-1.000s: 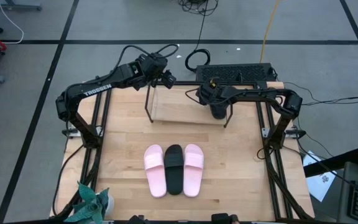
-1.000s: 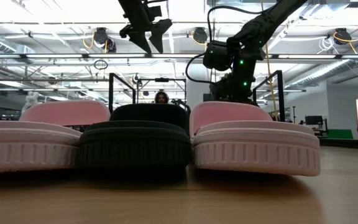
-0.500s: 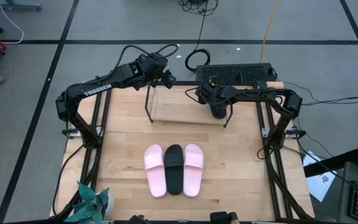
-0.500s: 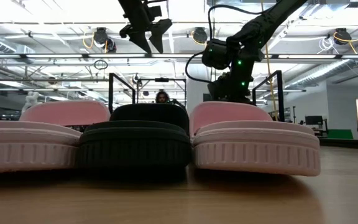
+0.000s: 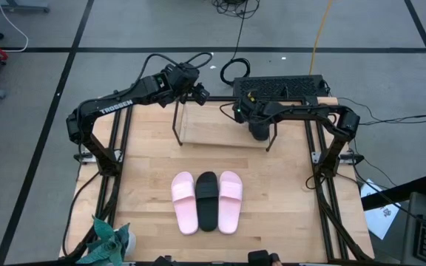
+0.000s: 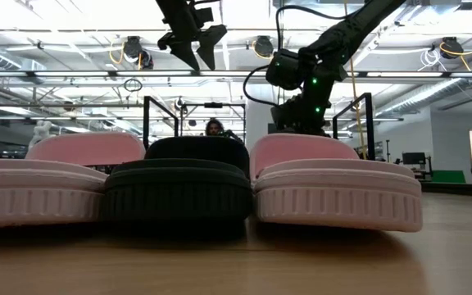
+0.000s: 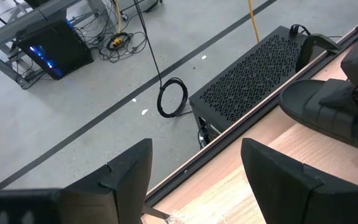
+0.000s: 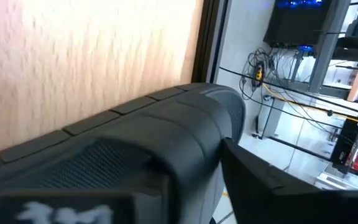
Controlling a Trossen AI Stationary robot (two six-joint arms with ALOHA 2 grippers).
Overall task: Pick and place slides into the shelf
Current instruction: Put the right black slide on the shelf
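3 slides [image 5: 206, 200], 2 pink and 1 black, lie at table centre. Shelf [image 5: 220, 125] at 12 o'clock. Right gripper [image 5: 259, 131] clamps the 4th, black slide [image 8: 135, 149] over its 3 o'clock end. Left gripper [image 7: 194, 171] hovers at 11 o'clock, jaws apart.

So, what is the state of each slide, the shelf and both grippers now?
Pink slide, other pink slide: flat on the table.
Black slide: flat between them.
Other black slide: at the right gripper, by the shelf.
Left gripper: fingers open, empty, raised.
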